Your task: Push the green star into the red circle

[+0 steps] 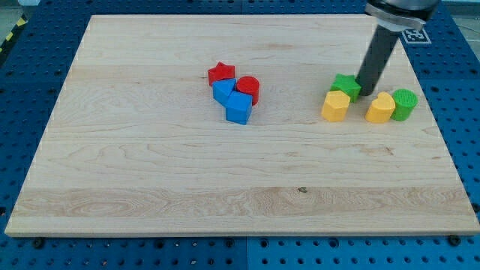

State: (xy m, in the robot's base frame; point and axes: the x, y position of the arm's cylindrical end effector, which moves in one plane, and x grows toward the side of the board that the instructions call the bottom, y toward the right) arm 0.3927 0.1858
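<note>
The green star [346, 85] lies at the view's right, just above a yellow block [335, 106]. The red circle [248, 89] sits in a cluster left of the view's centre, well to the left of the star. The dark rod comes down from the top right, and my tip [367, 91] rests at the star's right side, touching or nearly touching it.
A red star [220, 73] and two blue blocks [223, 92] [238, 109] crowd the red circle. A second yellow block [380, 108] and a green round block [403, 103] lie right of my tip. The wooden board [150, 187] ends near them.
</note>
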